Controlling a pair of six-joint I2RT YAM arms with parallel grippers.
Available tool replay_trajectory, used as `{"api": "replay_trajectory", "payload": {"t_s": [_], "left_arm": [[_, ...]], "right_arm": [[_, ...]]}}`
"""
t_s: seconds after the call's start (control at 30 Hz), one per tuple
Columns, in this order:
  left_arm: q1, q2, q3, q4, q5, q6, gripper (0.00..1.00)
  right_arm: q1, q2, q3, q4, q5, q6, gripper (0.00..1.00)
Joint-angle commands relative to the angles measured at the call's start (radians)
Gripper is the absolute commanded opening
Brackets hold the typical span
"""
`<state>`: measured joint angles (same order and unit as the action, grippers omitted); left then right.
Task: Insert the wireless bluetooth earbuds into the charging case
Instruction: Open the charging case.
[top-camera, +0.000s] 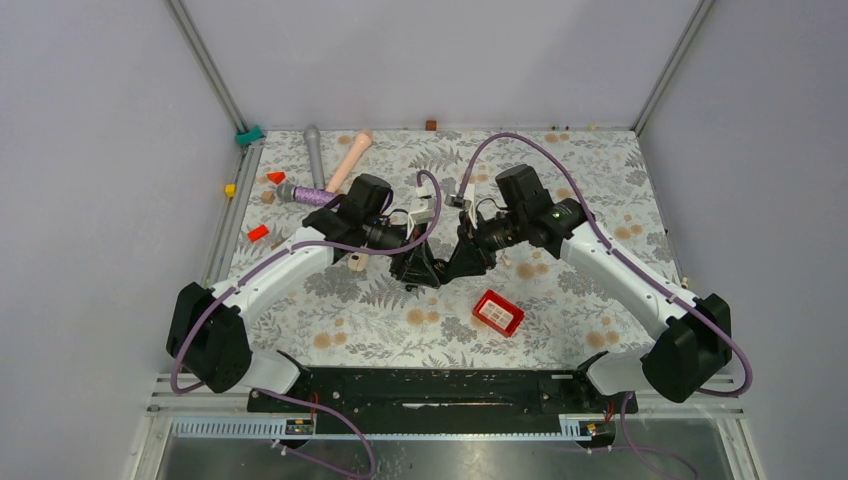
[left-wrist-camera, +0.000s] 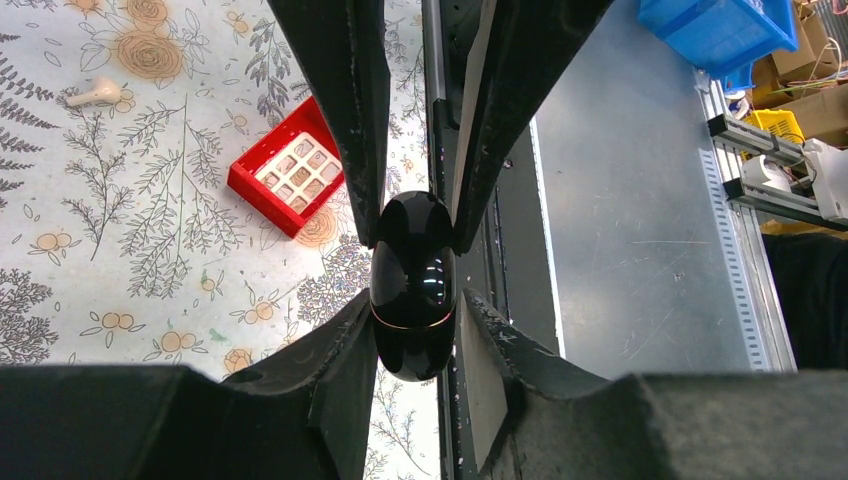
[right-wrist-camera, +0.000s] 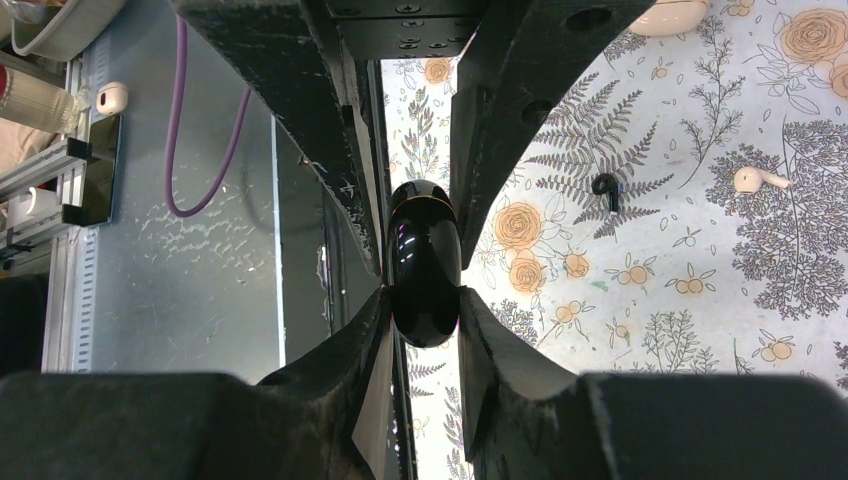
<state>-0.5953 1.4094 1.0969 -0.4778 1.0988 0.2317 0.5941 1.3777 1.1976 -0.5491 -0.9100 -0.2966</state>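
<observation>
Both arms meet mid-worktop with the glossy black case (left-wrist-camera: 412, 260) held between them. The left end effector (left-wrist-camera: 415, 305) is clenched on one end of it, the right end effector (right-wrist-camera: 424, 298) on the other. A black earbud (right-wrist-camera: 605, 185) and a white earbud (right-wrist-camera: 755, 180) lie loose on the worktop (right-wrist-camera: 700, 330), the black one at eight o'clock from the case, the white one at two, and a red box (top-camera: 498, 312) sits at four o'clock
</observation>
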Motion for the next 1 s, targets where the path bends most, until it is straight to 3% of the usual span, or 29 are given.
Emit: {"api": "replay_trajectory", "payload": {"t_s": [0.0,0.1,0.2,0.33,0.63,0.97], "left_arm": [[-0.005,0.0,0.042,0.022,0.048,0.007,0.35],[-0.005,0.002,0.045,0.021,0.051,0.005,0.32],[-0.004,0.001,0.049,0.02,0.049,0.003,0.19],[-0.004,-0.007,0.051,0.003,0.033,0.025,0.01],[-0.004,-0.052,0.053,-0.088,0.012,0.148,0.0],[-0.005,-0.042,0.062,-0.111,0.019,0.167,0.0]], "right_arm": [[0.011,0.004,0.045,0.001,-0.014,-0.018,0.19],[0.012,0.006,0.044,0.003,-0.01,-0.017,0.19],[0.012,0.005,0.04,0.009,-0.009,-0.015,0.2],[0.011,0.006,0.043,0.011,-0.001,-0.013,0.28],[0.009,-0.006,0.046,0.027,0.072,-0.012,0.65],[-0.036,-0.097,-0.007,0.133,0.22,0.025,0.71]]}}
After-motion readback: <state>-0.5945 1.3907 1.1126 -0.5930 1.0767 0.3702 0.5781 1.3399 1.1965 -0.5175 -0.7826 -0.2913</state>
